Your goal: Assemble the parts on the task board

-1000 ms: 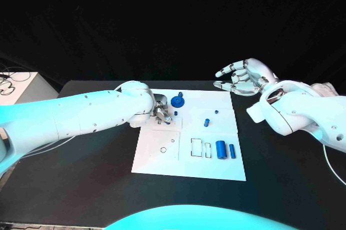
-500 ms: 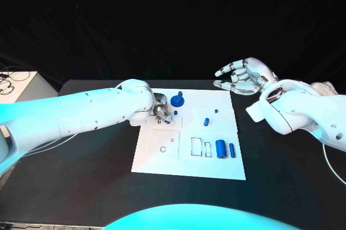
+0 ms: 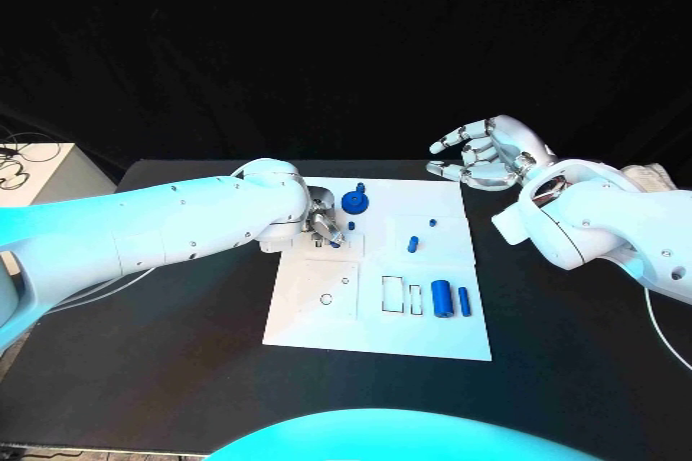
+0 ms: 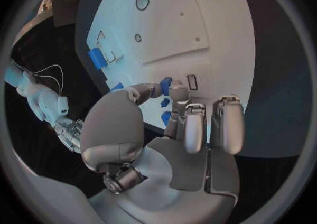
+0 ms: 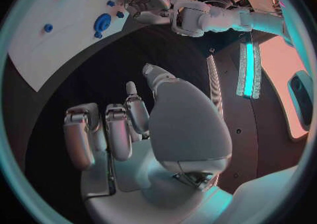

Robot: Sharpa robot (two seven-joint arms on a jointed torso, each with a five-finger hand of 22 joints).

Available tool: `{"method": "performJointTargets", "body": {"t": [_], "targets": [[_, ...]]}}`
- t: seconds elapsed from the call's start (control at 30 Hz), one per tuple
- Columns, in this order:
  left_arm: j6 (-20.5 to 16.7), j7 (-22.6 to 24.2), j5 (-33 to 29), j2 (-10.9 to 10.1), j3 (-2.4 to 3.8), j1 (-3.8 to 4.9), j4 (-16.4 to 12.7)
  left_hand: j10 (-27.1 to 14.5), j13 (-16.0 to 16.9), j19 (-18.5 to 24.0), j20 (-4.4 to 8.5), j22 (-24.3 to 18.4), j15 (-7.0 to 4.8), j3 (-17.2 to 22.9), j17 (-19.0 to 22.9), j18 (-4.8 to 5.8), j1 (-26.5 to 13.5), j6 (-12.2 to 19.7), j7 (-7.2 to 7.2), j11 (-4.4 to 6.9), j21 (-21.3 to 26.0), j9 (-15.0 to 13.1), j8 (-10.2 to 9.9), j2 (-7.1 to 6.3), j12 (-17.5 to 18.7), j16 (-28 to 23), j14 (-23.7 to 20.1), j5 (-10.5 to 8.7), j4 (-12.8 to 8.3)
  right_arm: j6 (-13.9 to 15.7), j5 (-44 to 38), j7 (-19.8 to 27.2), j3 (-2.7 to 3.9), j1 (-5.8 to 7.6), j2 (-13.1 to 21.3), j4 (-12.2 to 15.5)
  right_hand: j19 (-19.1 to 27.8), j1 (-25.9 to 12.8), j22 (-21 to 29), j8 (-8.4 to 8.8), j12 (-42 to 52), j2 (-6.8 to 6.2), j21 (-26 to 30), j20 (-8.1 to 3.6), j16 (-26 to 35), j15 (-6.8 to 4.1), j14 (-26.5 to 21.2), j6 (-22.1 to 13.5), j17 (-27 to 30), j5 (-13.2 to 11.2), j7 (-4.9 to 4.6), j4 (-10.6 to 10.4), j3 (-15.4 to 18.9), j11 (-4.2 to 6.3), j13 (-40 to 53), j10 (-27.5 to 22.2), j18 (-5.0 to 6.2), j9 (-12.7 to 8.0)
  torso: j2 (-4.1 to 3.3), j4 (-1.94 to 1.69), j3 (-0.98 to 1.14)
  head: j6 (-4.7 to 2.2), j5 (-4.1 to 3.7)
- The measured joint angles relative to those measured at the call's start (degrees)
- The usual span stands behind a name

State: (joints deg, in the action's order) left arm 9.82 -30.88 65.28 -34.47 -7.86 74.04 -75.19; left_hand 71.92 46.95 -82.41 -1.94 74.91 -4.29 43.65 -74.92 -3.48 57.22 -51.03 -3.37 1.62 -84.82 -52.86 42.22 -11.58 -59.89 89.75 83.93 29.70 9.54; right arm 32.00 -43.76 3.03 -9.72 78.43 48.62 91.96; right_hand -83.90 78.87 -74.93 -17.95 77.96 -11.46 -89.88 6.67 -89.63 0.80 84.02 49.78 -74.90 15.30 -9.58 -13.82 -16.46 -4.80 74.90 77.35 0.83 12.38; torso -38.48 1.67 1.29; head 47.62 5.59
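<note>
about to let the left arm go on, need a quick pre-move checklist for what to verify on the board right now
1. Left robot hand over the task board, at its far left part: ok.
2. Small blue part between its fingertips: looks pinched, ok.
3. Part lined up with a slot: cannot tell, fingers hide it.
4. Right robot hand off the board, fingers apart, holding nothing: ok.
5. Two blue cylinders lie away from the left robot hand: ok.
6. Blue knobbed part beside the working fingers, contact risk: cannot tell.

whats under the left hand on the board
The left hand hangs over the task board, its fingertips around a small blue part. Any other board features directly beneath the hand are covered.
</note>
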Motion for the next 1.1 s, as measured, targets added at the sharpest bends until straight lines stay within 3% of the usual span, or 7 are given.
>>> {"method": "performJointTargets", "body": {"t": [0.13,0.37,0.53,0.9,1.1], "targets": [[0.04,0.01,0.10,0.02,-0.09,-0.07,0.06,0.53,-0.63,0.00,0.00,0.00,0.00,-0.66,0.00,0.00,-2.07,-0.88,0.85,0.31,0.00,-0.24,0.85,0.71,0.00,0.00,0.00,-0.98,-0.66,-0.01,0.00,0.00,0.00,-0.01,0.02,0.00,0.00,0.00,0.00,-0.22,0.00,0.00,0.00,0.00,0.00,0.00,0.00,0.00,0.00,0.00,0.00,0.00,0.00,0.00,0.00,0.00,0.00,0.00,0.01,0.02,0.00,0.00,-0.04],[0.11,0.03,0.24,0.02,-0.11,-0.12,0.09,0.33,-1.31,0.00,0.00,0.00,-0.13,-2.38,0.01,0.01,-4.11,-1.76,1.54,0.59,0.00,0.69,0.38,0.63,0.00,0.00,0.12,-1.31,-3.37,-0.03,0.00,0.03,0.00,-0.02,0.06,-0.01,0.00,0.00,0.00,-0.22,0.00,0.00,0.00,0.00,0.00,0.00,0.00,0.00,0.00,0.00,0.00,0.00,0.00,0.00,0.00,0.00,0.00,0.00,0.02,-0.01,-0.01,0.01,-0.15],[0.15,0.04,0.42,-0.08,-0.13,-0.13,0.09,-0.08,-1.52,0.00,0.00,0.00,-0.13,-5.50,0.00,0.00,-4.10,-2.18,1.97,0.63,0.00,1.09,0.16,0.65,-0.30,0.00,0.12,-1.28,-1.17,-0.04,0.01,0.06,0.00,-0.03,0.10,0.00,0.00,0.00,0.01,-0.22,0.00,0.00,0.00,0.00,0.00,0.00,0.00,0.00,0.00,0.00,0.00,0.00,0.00,0.00,0.03,0.00,0.00,0.04,0.02,-0.01,-0.02,-0.07,-0.17],[0.17,0.10,0.72,-0.38,-0.14,-0.17,-0.13,-0.17,-1.65,0.00,0.00,0.00,-0.13,-7.54,0.01,0.01,-4.09,-2.34,2.14,0.73,0.03,1.24,0.17,0.65,-0.34,0.00,0.12,-1.28,0.09,-0.04,0.01,0.09,0.00,-0.04,0.18,0.01,0.00,-0.39,0.02,-0.22,-0.23,-0.04,0.00,0.00,0.00,0.00,0.00,0.00,0.00,0.00,0.00,-0.16,-0.16,0.21,0.04,-0.21,0.00,0.04,0.03,0.02,-0.05,-0.18,-0.17],[0.07,0.11,0.92,-1.03,-0.14,-0.24,-0.62,-0.38,-2.05,0.00,0.00,0.00,-0.12,-12.85,0.01,0.00,-4.09,-2.56,1.95,0.52,0.22,1.65,-0.11,0.65,-0.64,0.00,0.12,-1.28,3.20,-0.03,0.01,0.13,0.00,-0.09,0.22,-0.02,0.00,-1.65,0.02,-0.61,-0.47,-0.11,0.00,0.00,0.00,0.00,0.00,-0.13,0.00,-1.31,0.13,-0.65,-0.30,0.01,0.04,-0.42,0.00,0.13,0.03,0.02,-0.08,-0.30,-0.25]]}}
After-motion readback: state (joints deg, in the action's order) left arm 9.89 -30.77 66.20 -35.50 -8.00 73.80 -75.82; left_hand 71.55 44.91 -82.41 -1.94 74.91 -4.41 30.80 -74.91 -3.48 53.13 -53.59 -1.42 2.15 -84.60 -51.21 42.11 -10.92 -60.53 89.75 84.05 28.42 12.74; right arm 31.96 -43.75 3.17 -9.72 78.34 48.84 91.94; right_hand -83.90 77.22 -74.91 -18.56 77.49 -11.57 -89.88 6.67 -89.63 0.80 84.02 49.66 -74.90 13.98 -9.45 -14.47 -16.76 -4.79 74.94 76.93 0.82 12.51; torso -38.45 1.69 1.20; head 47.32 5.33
